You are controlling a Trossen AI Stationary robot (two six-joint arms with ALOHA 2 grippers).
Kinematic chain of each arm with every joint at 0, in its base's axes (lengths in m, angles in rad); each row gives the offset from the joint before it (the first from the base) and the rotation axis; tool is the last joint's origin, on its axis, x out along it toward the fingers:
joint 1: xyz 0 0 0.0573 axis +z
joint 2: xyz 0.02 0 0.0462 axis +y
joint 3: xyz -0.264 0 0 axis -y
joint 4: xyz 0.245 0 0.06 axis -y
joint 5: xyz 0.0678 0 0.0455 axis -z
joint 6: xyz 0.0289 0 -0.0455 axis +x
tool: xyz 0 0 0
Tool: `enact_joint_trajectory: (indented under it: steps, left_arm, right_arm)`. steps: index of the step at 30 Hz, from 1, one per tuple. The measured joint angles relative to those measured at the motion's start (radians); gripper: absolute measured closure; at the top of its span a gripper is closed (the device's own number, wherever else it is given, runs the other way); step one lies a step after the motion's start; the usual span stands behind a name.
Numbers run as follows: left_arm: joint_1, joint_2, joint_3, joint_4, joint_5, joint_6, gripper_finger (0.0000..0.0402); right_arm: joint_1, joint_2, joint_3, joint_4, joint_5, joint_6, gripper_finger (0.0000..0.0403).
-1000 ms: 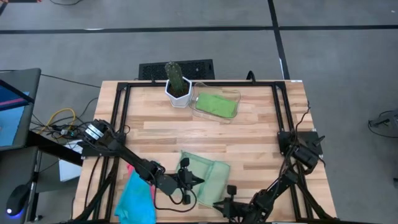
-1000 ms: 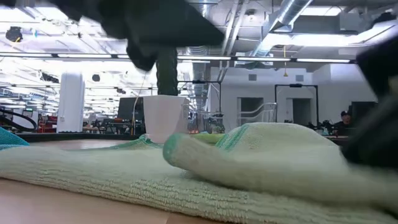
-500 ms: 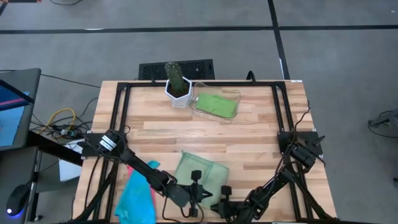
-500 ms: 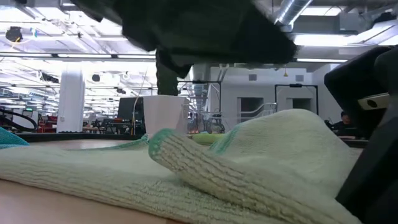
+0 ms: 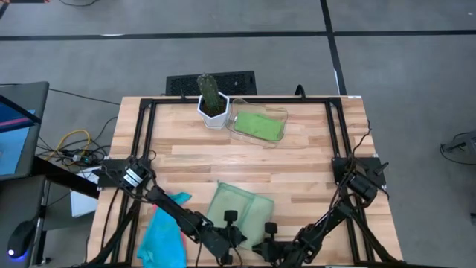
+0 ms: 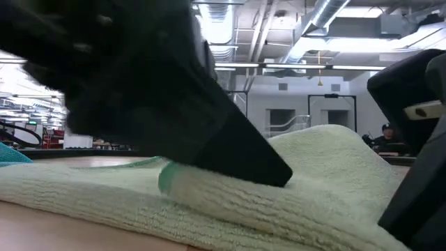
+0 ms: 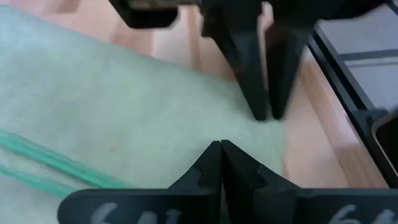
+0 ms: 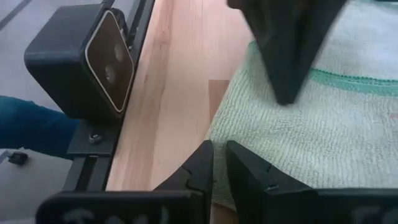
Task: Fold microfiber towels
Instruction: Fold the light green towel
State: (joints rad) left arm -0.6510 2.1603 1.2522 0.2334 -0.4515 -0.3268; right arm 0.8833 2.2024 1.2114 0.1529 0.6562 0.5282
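Note:
A light green microfiber towel lies partly folded near the table's front edge, and also shows in the low view. My left gripper reaches in from the left, shut, with its tips on the towel's near part. My right gripper stands just right of it at the towel's near edge, partly open. A turquoise towel lies crumpled at the near left, beside my left arm. My left gripper presses its shut fingertips onto the towel's upper layer, slanting down from the table's left. The cloth under them lies flattened on the layer below. My right gripper rests at the towel's near edge with its two fingers slightly apart, slanting down from the near right. The cloth rises in a hump toward it, and the rest lies on the table.
At the far side stand a white pot with a cactus and a clear tray holding a folded green towel. A black camera box sits at the table's near edge. Bare wood lies between.
My left gripper has gone toward the near edge and a little right, sinking onto the light green towel while staying shut. The towel's raised fold has been pushed down and flattened under it. My right gripper has kept its place.

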Motion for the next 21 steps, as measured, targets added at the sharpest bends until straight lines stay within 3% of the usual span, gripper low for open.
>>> enact_joint_trajectory:
  steps: [5,12,16,21]
  left_arm:
    - [-0.008,0.022,0.001,-0.017,0.01,-0.031,0.0401]
    - [-0.008,0.032,0.002,-0.018,0.009,-0.042,0.0401]
    - [-0.009,0.033,0.002,-0.012,0.002,-0.042,0.0401]
    - [-0.008,0.033,0.002,-0.012,0.001,-0.041,0.0401]
  right_arm:
    - [0.001,-0.078,-0.007,-0.116,0.062,-0.056,0.0332]
    - [-0.019,-0.246,-0.004,-0.449,0.355,0.018,0.0332]
    - [-0.077,-0.268,-0.014,-0.618,0.35,0.187,0.0332]
    - [-0.133,-0.176,-0.075,-0.428,0.234,0.191,0.0332]
